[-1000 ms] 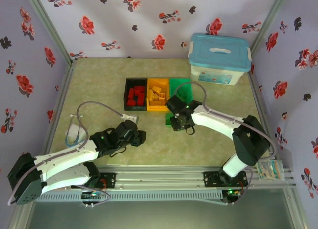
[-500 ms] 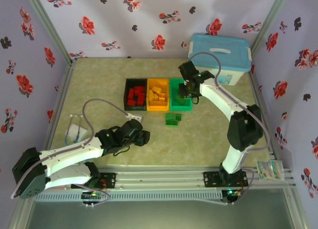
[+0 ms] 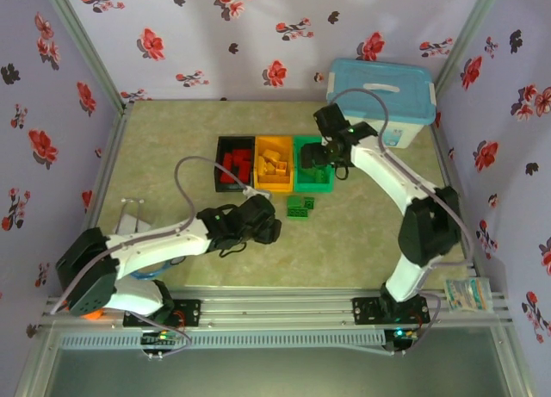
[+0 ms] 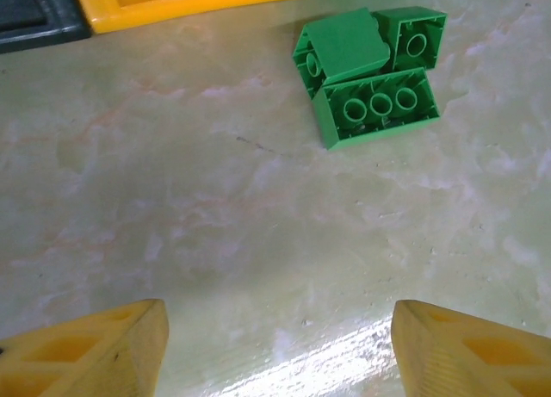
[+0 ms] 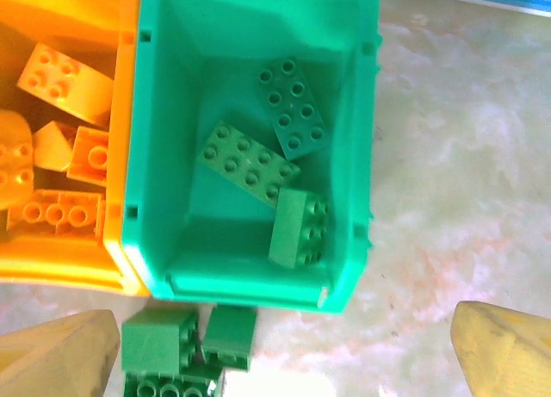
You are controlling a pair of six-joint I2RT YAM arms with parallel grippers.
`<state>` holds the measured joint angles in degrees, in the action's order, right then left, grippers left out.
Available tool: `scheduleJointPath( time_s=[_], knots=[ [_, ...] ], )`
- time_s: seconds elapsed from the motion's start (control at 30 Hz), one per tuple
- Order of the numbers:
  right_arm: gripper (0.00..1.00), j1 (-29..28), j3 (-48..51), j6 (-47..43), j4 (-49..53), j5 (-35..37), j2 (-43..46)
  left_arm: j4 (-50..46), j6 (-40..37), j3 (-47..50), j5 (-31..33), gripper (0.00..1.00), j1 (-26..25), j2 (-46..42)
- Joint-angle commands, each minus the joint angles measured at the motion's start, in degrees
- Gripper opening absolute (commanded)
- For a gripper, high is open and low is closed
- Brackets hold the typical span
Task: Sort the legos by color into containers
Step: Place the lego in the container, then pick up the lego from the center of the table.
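Marbled greenish table (image 3: pixel 172 156), flowered purple walls (image 3: pixel 215 35). Three glossy green legos (image 4: pixel 370 70) lie touching, hollow undersides showing. Now the left gripper (image 4: pixel 280 328) gapes empty; the right gripper (image 5: pixel 284 328) spreads wide above the green bin (image 5: pixel 155 113).

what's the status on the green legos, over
Left gripper open, empty, facing loose green legos on the table. Right gripper open over green bin, sorted green legos inside. Nothing blocking left approach.

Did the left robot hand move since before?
Yes. The left gripper slid right, toward the loose green legos lying in front of the green bin.
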<state>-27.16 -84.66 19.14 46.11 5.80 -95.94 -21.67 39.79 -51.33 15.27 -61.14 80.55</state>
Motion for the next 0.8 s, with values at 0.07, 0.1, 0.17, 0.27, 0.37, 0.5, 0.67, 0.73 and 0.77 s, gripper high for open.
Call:
scheduleJointPath(
  time_s=[0.07,0.1,0.17,0.27,0.37,0.5,0.67,0.73,0.77],
  knots=[
    [0.99,-0.35,9.40,2.89,-2.81,1.91,9.73,-4.37,-0.01,-7.88,0.71,0.70,-0.44,8.26],
    [0.99,-0.35,10.78,3.24,-3.14,2.00,11.14,-4.86,-0.06,-9.19,0.56,0.70,-0.43,9.69],
    [0.99,-0.36,13.50,4.00,-3.84,2.02,13.93,-5.72,-0.31,-11.94,0.20,0.71,-0.44,12.73],
    [0.99,-0.35,16.25,4.74,-4.46,2.49,17.42,-7.32,-0.40,-15.89,0.01,0.73,-0.45,17.22],
    [0.99,-0.26,18.14,5.27,-4.75,2.95,20.11,-9.09,-0.80,-19.85,-0.79,0.74,-0.37,21.39],
    [0.99,-0.10,19.93,5.79,-5.03,3.42,22.86,-11.07,-1.02,-24.99,-2.15,0.76,-0.37,26.42],
    [0.99,0.00,22.34,6.60,-5.90,3.24,25.14,-13.50,-1.06,-30.23,-1.92,0.76,-0.08,31.22],
    [0.99,0.08,23.39,6.79,-6.12,3.14,25.73,-14.41,-0.94,-31.93,-1.88,0.76,0.30,32.74],
    [0.99,0.04,23.91,6.80,-6.27,3.16,26.05,-14.84,-0.93,-32.71,-1.82,0.76,0.48,33.55]
  ],
)
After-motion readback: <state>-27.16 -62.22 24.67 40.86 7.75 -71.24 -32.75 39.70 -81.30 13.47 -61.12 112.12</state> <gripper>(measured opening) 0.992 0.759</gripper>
